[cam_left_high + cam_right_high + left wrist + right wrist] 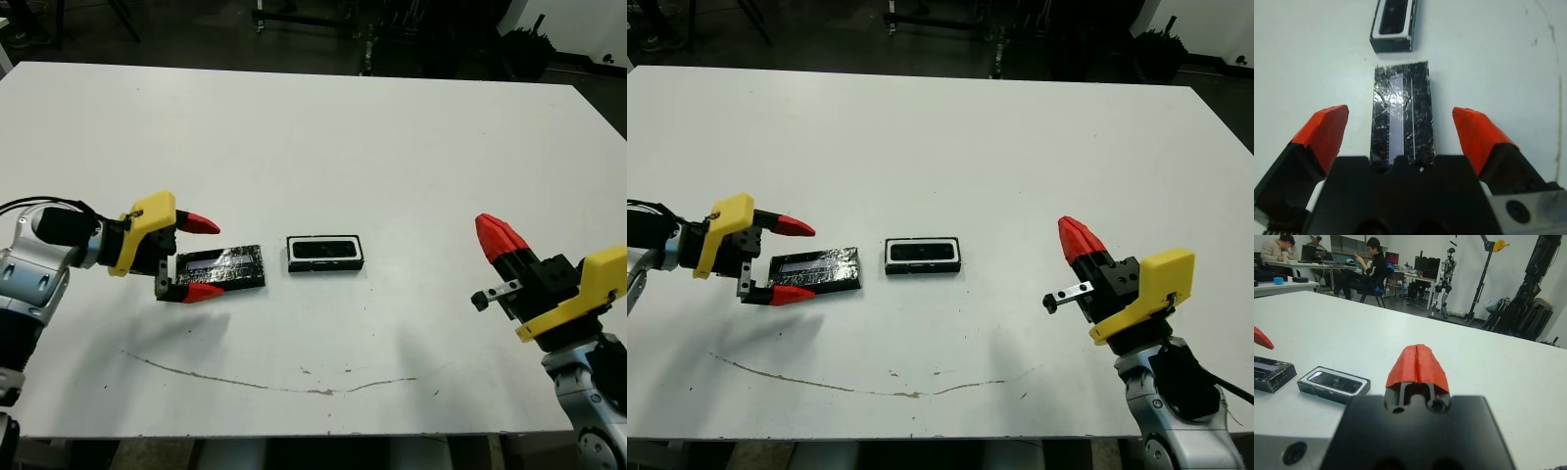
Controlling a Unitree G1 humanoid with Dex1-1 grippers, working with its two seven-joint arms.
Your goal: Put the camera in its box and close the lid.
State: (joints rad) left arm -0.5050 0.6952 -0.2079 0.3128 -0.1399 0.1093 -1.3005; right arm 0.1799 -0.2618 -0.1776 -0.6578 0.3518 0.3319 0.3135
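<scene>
- The lid [1401, 111] is showing a glossy black face, crinkled like film, with silvery glints and a pale smooth stripe.
- The camera [1334, 381] is looking like glossy black plastic, its face catching a bluish sheen.
- The box [325, 253] is showing a matt black rim and white lining.
- The counter [392, 157] is looking smooth, matt white, carrying a thin dark scuff.
- The left tool [201, 258] is wearing matt red finger covers on black plastic; the right tool [1418, 364] is looking alike.

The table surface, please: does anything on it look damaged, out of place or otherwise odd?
Yes: a long thin dark scuff line curves across the table near its front edge. The lid lies flat beside the box, not on it, slightly skewed to it.
</scene>
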